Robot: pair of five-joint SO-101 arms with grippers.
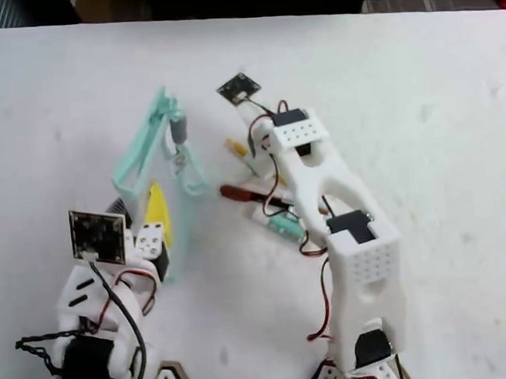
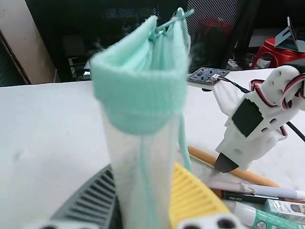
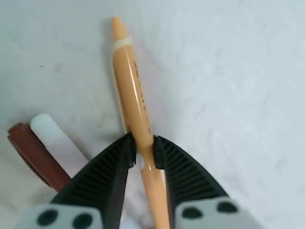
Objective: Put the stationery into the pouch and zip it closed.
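The mint-green mesh pouch (image 1: 148, 166) is held upright above the white table, and my left gripper (image 1: 156, 223) is shut on its near end. In the left wrist view the pouch (image 2: 140, 95) stands up between the grey and yellow fingers of that gripper (image 2: 143, 202). My right gripper (image 3: 143, 155) is shut on an orange pen (image 3: 129, 86), low on the table. From above, that gripper (image 1: 251, 155) sits just right of the pouch, with the orange pen (image 1: 236, 147) poking out toward it. A brown pen (image 3: 33, 155) and a white pen (image 3: 55, 140) lie beside it.
More stationery lies under the right arm: a green-labelled tube (image 1: 283, 226). The right arm's body (image 2: 252, 119) is close beside the pouch. The table's far edge (image 1: 328, 11) borders a dark background.
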